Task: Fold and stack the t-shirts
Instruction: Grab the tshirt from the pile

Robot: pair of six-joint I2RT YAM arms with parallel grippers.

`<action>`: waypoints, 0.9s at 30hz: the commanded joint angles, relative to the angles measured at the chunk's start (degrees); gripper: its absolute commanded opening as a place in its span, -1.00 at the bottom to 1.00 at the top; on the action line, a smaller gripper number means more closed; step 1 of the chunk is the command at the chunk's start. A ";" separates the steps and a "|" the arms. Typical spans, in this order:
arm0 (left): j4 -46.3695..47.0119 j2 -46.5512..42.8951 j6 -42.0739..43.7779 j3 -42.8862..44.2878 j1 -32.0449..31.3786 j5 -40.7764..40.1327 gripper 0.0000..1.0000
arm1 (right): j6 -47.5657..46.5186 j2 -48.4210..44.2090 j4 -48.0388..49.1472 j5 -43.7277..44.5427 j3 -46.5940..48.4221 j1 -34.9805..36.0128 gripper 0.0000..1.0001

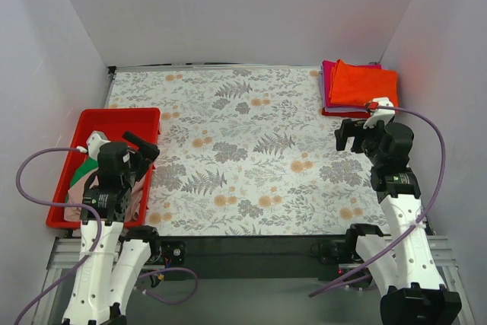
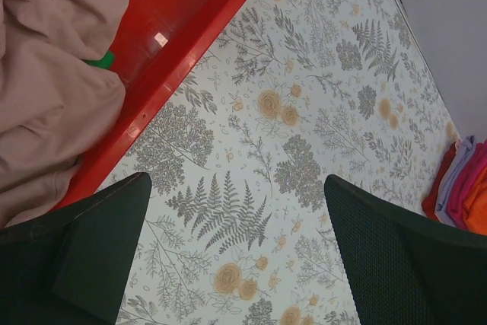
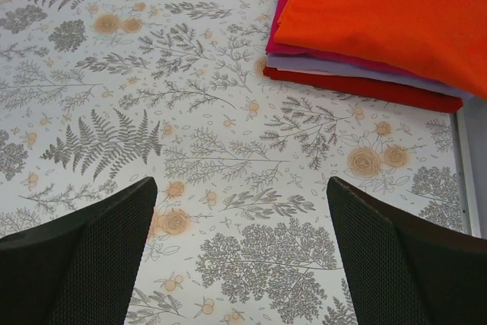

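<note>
we find the left gripper (image 2: 237,192) released, jaws spread above the floral table (image 2: 304,112) beside the red tray (image 2: 190,51). the dusty-pink t-shirt (image 2: 53,89) lies crumpled in that tray. the right gripper (image 3: 242,188) is likewise released, near the folded orange t-shirt (image 3: 388,13), which lies atop the magenta t-shirt (image 1: 326,85) at the table's far right corner.

The rumpled dusty-pink cloth t-shirt (image 2: 53,89) lies in the red plastic tray (image 2: 190,43), left of the left pincer (image 2: 237,188). The folded orange cloth t-shirt (image 3: 396,13) tops a stack (image 3: 342,75) ahead of the right pincer (image 3: 241,188).
</note>
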 commanded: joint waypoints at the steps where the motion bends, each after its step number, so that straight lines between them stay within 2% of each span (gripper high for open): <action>1: -1.37 0.85 -2.88 -0.44 0.21 -1.23 0.94 | -0.28 -0.14 3.57 -3.15 -0.85 -0.13 0.97; 3: -0.67 1.64 -3.59 -0.62 0.21 -1.14 0.94 | -4.13 0.73 3.57 -6.67 -1.29 -0.13 0.97; 7: 1.35 4.10 -4.38 -0.88 0.21 -0.87 0.94 | -13.53 3.11 2.09 -20.88 -3.22 -0.13 0.97; 9: 1.88 5.94 -4.38 -0.27 0.21 -0.61 0.94 | -18.36 3.38 1.38 -25.12 -4.28 -0.13 0.97; 13: 2.06 7.88 -3.77 1.05 0.30 -2.19 0.96 | -20.93 3.64 1.47 -32.94 -6.74 -0.13 0.97; 16: 1.62 9.55 -3.24 2.01 0.30 -4.12 0.96 | -22.60 3.47 1.46 -35.16 -8.23 -0.13 0.97; 21: 0.74 12.36 -3.76 3.51 1.35 -4.56 0.96 | -22.96 3.73 1.46 -33.41 -8.15 -0.13 0.97; 27: -2.77 13.86 -7.72 4.66 3.03 -10.09 0.93 | -23.22 3.47 1.38 -32.35 -8.68 -0.13 0.97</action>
